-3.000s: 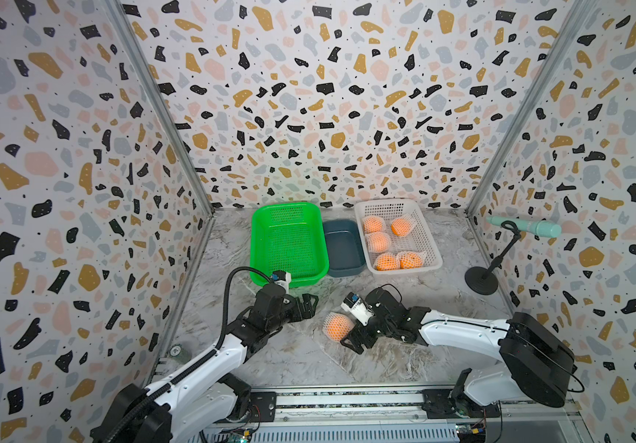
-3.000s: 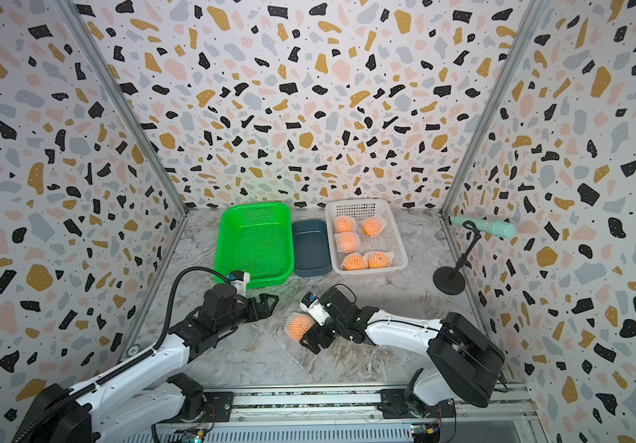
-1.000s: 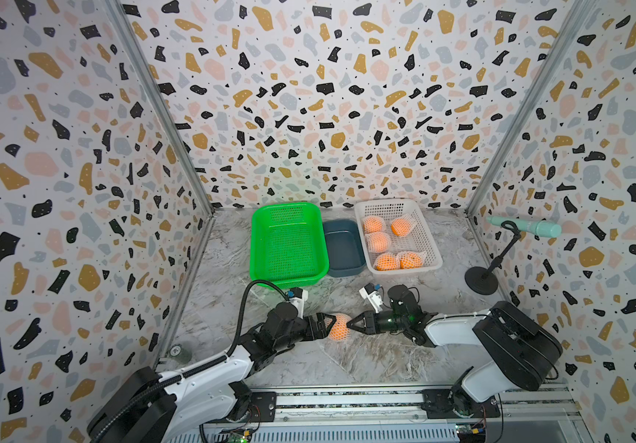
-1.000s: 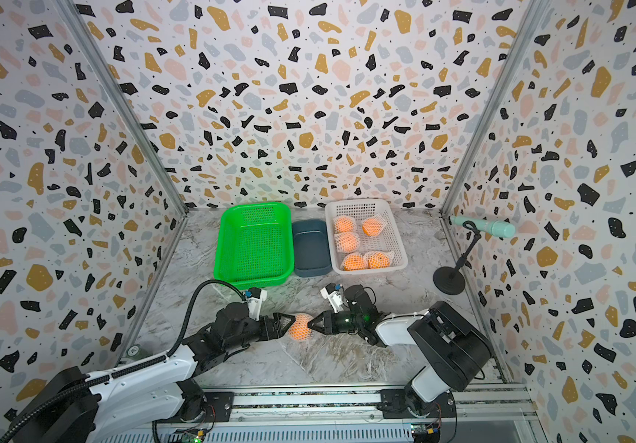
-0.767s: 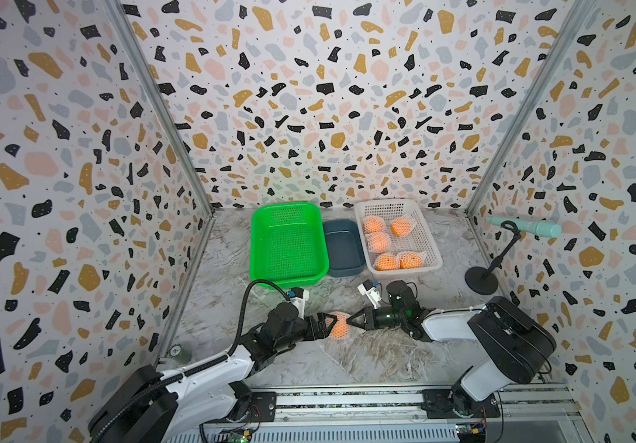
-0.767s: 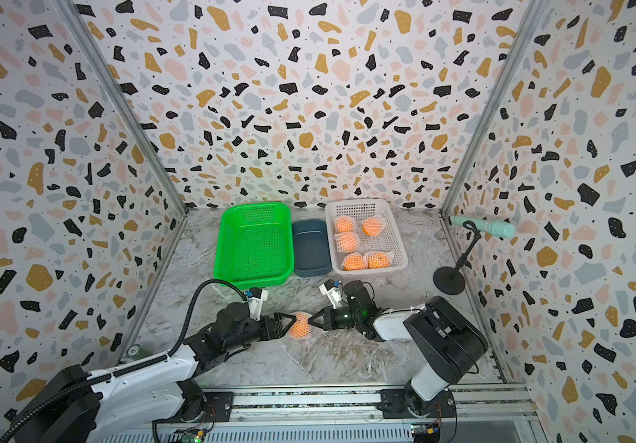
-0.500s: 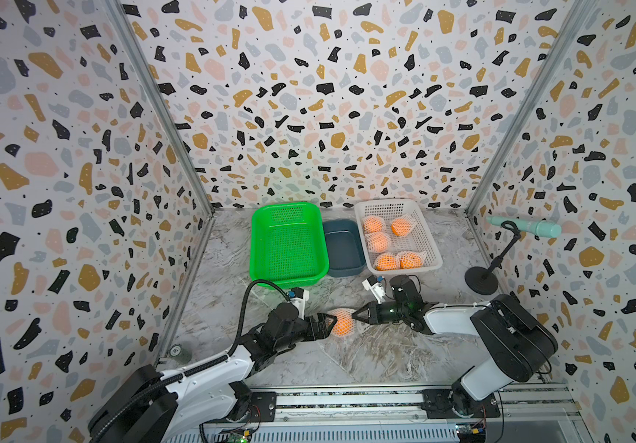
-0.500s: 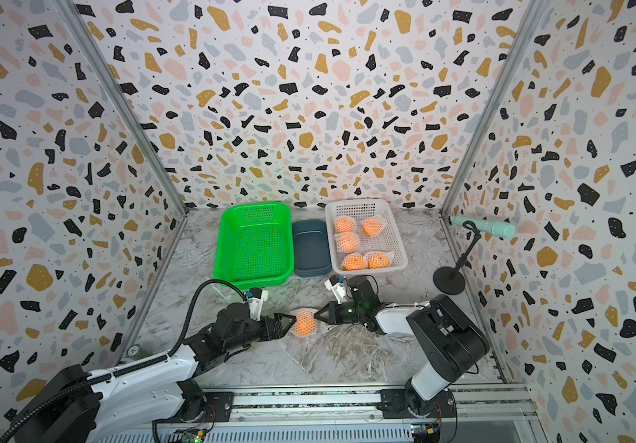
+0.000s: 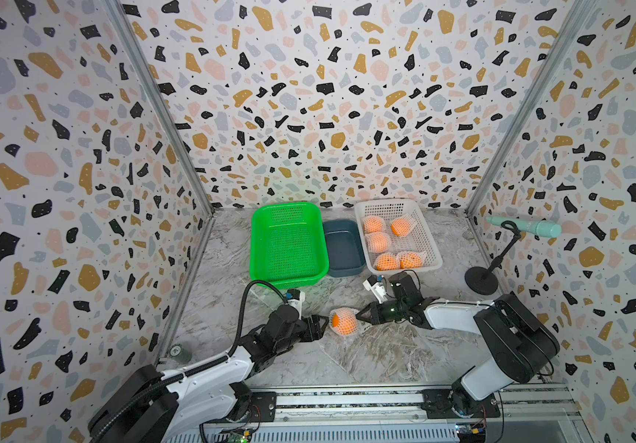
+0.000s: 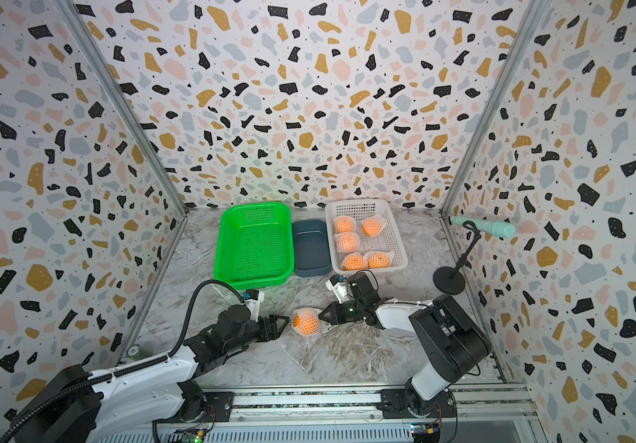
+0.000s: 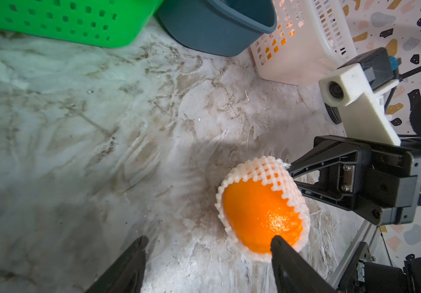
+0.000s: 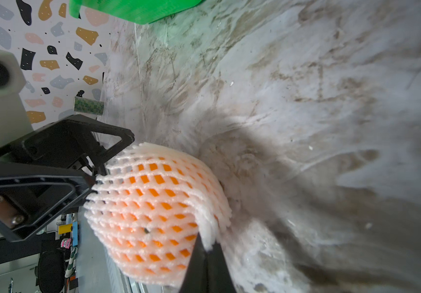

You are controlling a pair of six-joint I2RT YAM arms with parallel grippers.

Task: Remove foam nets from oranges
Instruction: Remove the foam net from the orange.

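Note:
One orange (image 9: 341,324) lies on the marble floor between my two grippers, with a white foam net (image 11: 262,168) over most of it. The end facing my left gripper is bare (image 11: 260,215). My left gripper (image 11: 208,244) is open, and one fingertip (image 11: 279,247) touches the bare end at the net's rim. My right gripper (image 12: 205,250) is shut on a bunched fold of the net (image 12: 153,203) at the far end. In both top views the grippers (image 9: 322,326) (image 10: 322,312) face each other across the orange (image 10: 306,321). Several more netted oranges (image 9: 377,241) lie in the white basket (image 9: 397,209).
A green basket (image 9: 289,245) and a dark blue tub (image 9: 343,249) stand side by side behind the grippers, left of the white basket. A black stand with a teal handle (image 9: 481,282) is at the right wall. A small roll (image 9: 180,354) sits at the left wall.
My right gripper has shut on the net's end and drawn back a little. My left jaws have narrowed somewhat. The orange has shifted slightly away from the front rail.

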